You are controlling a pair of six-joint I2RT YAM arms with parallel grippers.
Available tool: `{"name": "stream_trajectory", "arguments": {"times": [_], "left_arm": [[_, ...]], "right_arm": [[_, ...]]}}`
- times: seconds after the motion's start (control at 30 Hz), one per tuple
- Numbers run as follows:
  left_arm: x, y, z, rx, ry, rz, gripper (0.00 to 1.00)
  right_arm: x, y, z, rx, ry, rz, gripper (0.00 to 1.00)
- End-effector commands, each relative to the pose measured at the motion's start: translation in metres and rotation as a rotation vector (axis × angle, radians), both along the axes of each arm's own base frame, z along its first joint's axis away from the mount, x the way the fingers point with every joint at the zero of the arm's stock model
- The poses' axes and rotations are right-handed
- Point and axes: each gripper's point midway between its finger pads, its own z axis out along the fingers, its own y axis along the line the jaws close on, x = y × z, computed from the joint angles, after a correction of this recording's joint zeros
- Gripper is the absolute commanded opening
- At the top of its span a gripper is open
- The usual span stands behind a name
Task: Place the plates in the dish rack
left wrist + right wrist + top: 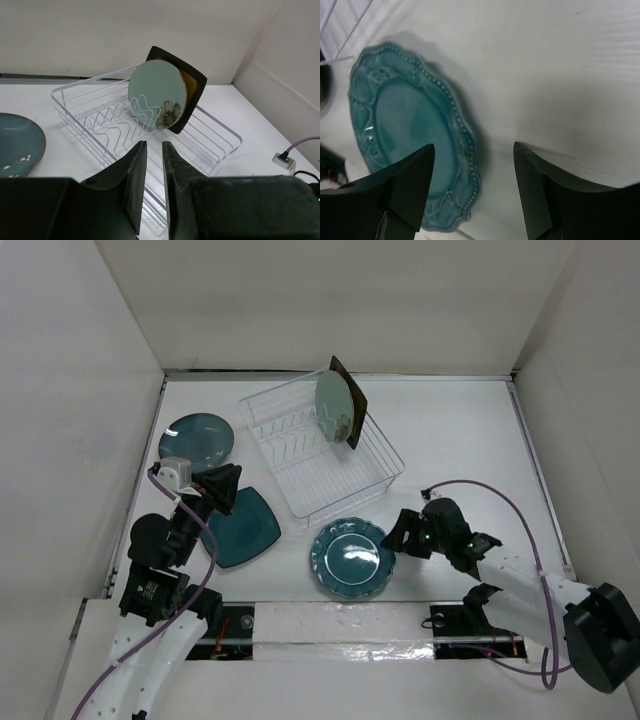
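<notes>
Nearest the arm bases, a scalloped dark teal round plate [350, 558] lies flat on the white table [460, 440], just in front of the rack's near corner. The right gripper [405, 535] sits at its right rim, fingers spread wide, nothing held. Wrist view: the rim lies under the gap; contact not confirmed.

The left gripper [222, 490] hangs over the far corner of a square dark teal plate [245, 530], fingers almost together with only a thin slit, empty.

Further back left is a blossom-patterned round dark teal plate [197, 438], flat.

The clear wire-frame dish rack [290, 465] holds two plates upright at its far end: a small pale green round plate [333, 405] leaning on a black-rimmed rectangular plate [352, 420].

Judgement: pickup of the scalloped plate is in hand; three plates are unloaded. The next move calls for pinching the rim, then tilting the plate upright into free tines.
</notes>
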Motion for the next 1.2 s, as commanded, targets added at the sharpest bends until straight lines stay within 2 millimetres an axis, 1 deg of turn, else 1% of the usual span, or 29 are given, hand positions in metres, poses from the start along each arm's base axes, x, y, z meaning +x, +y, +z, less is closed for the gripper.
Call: {"name": "stream_trajectory", "arguments": {"times": [0.0,0.07,0.13,0.17,0.2,0.23,0.27,0.33,0.37,0.43,0.47,0.57,0.7,0.77,0.8,0.9,0.93,0.97,1.03,1.07,1.1,1.13,1.17], "left_arm": [[-0.002,-0.002,0.016,-0.006,-0.051,-0.013,0.16],[-0.002,-0.002,0.016,-0.005,-0.051,-0.014,0.16],[-0.002,-0.002,0.016,-0.005,-0.049,-0.011,0.16],[-0.002,-0.002,0.016,-0.005,-0.049,-0.011,0.16],[-0.001,-0.002,0.015,-0.005,-0.048,-0.010,0.16],[-0.002,-0.001,0.016,-0.006,-0.049,-0.008,0.16],[-0.002,-0.001,0.016,-0.006,-0.049,-0.010,0.16],[-0.002,-0.001,0.016,-0.005,-0.048,-0.008,0.16],[-0.002,-0.001,0.016,-0.005,-0.048,-0.008,0.16],[-0.002,-0.001,0.016,-0.004,-0.048,-0.008,0.16],[-0.001,-0.002,0.015,-0.005,-0.046,-0.010,0.16],[-0.001,-0.001,0.015,-0.005,-0.046,-0.008,0.16],[-0.001,-0.001,0.015,-0.004,-0.047,-0.007,0.16],[-0.001,-0.001,0.015,-0.005,-0.046,-0.007,0.16],[-0.001,-0.001,0.015,-0.005,-0.046,-0.007,0.16],[-0.001,-0.001,0.015,-0.005,-0.045,-0.007,0.16],[-0.001,-0.001,0.015,-0.005,-0.045,-0.007,0.16],[-0.001,-0.001,0.014,-0.004,-0.043,-0.007,0.16],[-0.001,-0.002,0.015,-0.004,-0.045,-0.008,0.16],[0.000,-0.002,0.014,-0.004,-0.043,-0.008,0.16],[0.000,-0.002,0.014,-0.002,-0.044,-0.008,0.16],[-0.001,-0.002,0.014,-0.004,-0.043,-0.010,0.16],[0.000,-0.002,0.014,-0.004,-0.043,-0.008,0.16]], "right_arm": [[-0.012,0.032,0.003,0.160,0.041,0.136,0.69],[-0.014,0.038,0.001,0.178,0.055,0.169,0.68],[-0.011,0.040,-0.007,0.184,0.077,0.176,0.66],[-0.014,0.043,-0.010,0.196,0.091,0.191,0.63],[-0.012,0.046,-0.010,0.210,0.081,0.201,0.61],[-0.014,0.044,-0.020,0.204,0.123,0.189,0.59],[-0.014,0.043,-0.024,0.202,0.136,0.185,0.51],[-0.012,0.040,-0.031,0.191,0.148,0.165,0.43],[-0.010,0.038,-0.033,0.187,0.151,0.155,0.33],[-0.012,0.036,-0.036,0.173,0.157,0.155,0.24],[-0.011,0.035,-0.036,0.168,0.154,0.150,0.11],[-0.015,0.034,-0.035,0.166,0.163,0.160,0.00],[-0.018,0.040,-0.019,0.207,0.132,0.193,0.00],[-0.026,0.045,-0.014,0.225,0.128,0.221,0.00],[-0.026,0.047,-0.010,0.239,0.114,0.229,0.00],[-0.034,0.060,0.013,0.314,0.077,0.303,0.00],[-0.035,0.065,0.028,0.344,0.042,0.324,0.00],[-0.040,0.069,0.037,0.361,0.028,0.352,0.00],[-0.043,0.076,0.060,0.393,-0.006,0.388,0.00],[-0.048,0.080,0.078,0.435,-0.036,0.427,0.00],[-0.054,0.083,0.090,0.460,-0.049,0.458,0.00],[-0.054,0.087,0.109,0.497,-0.079,0.471,0.00],[-0.063,0.090,0.129,0.542,-0.115,0.523,0.00]]}}
